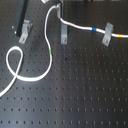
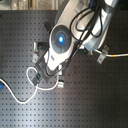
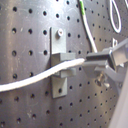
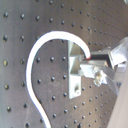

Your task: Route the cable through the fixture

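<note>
- The gripper (image 3: 95,62) was clamped on the cable (image 3: 30,80) right beside a metal clip (image 3: 60,62) in the first wrist view.
- The cable lay across the clip's slot, looping over the black pegboard (image 1: 75,95).

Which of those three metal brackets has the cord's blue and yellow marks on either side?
The bracket at the first exterior view's right; the cord crosses it.
</note>
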Robot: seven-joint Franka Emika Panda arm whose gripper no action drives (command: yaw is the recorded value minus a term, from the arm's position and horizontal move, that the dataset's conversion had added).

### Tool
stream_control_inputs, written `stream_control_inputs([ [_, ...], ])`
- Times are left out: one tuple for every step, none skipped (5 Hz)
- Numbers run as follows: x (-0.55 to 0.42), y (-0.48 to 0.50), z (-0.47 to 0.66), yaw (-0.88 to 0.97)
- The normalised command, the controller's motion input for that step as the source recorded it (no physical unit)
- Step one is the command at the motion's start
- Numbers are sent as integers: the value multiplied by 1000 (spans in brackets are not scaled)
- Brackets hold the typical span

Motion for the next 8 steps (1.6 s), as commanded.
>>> stream_control_inputs([
  [-267,-77,275,106],
  [-193,93,113,11],
  [-138,191,0,63],
  [155,157,56,29],
  [503,223,74,360],
  [266,39,324,240],
  [48,-106,511,-80],
  [-151,-75,49,-229],
])
